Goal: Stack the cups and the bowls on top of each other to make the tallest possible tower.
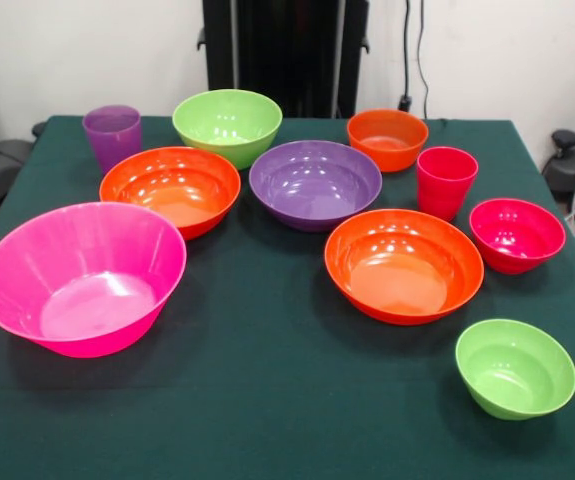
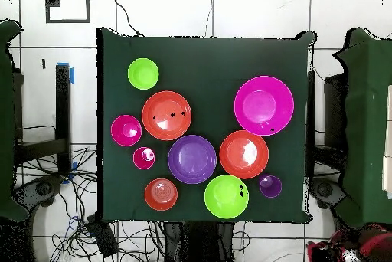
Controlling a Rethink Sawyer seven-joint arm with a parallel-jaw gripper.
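arm: i see none of it, only the pedestal [image 1: 285, 50]; jaws' state i cannot tell.
bowls: eight, unstacked across the bench [image 1: 267, 400].
cups: purple cup [image 1: 112, 135] and red-pink cup [image 1: 446, 181] upright, apart.

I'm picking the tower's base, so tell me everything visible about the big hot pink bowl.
The big hot pink bowl is the widest piece on the table, of glossy, slightly translucent plastic, with a flat round bottom and flaring walls. It stands upright, mouth up and empty, on the green tablecloth. It sits at one side of the group. In the overhead view its rim appears to touch that of its nearest neighbour, an orange bowl. Nothing is stacked in or under it.
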